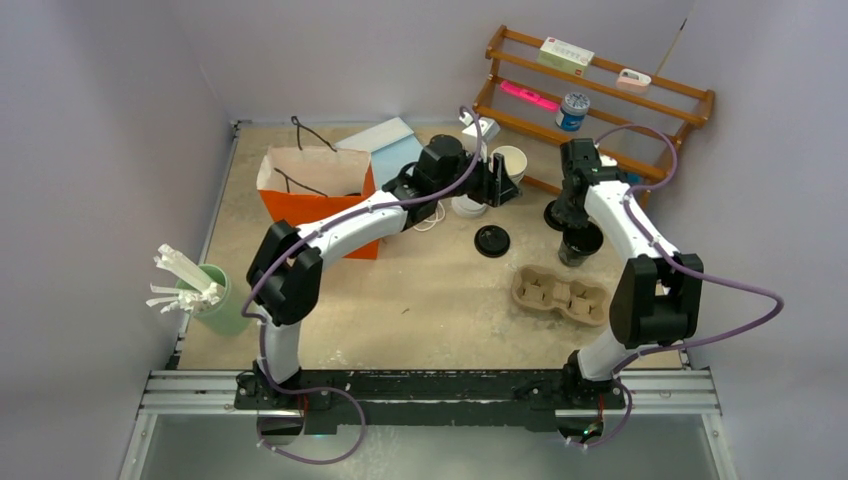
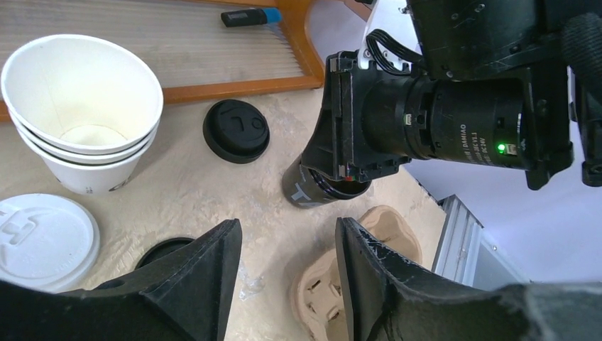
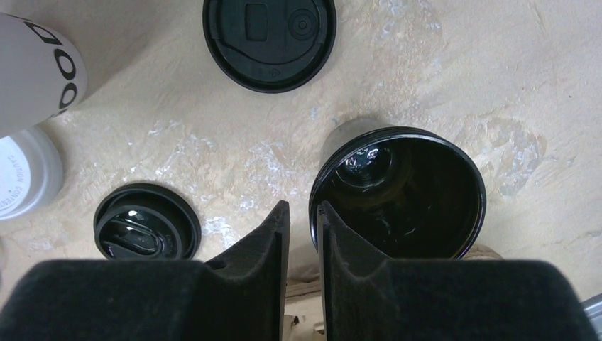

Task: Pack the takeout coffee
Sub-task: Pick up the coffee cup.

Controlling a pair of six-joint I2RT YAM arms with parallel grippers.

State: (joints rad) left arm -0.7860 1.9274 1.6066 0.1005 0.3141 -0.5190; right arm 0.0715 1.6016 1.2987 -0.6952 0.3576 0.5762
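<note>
Seen from above: the right pincer (image 1: 575, 232) is closing on the rim of the lone black cup (image 1: 574, 256), which stands on the counter (image 1: 420, 300) at twelve o'clock of the single two-well pulp carrier (image 1: 560, 293). Left wrist: the left pincer (image 2: 287, 227) hangs open and empty, with two black lids (image 2: 236, 130) ahead (one half hidden). Right wrist: two cups, three lids. The step in hand appears to be grasping the cup; next, lift it toward six o'clock into a well.

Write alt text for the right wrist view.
The right fingers are closing on the rim of an open black cup on the table. Two black lids lie flat, one beyond it, one to its left. A white cup and white lid show at the left edge.
</note>
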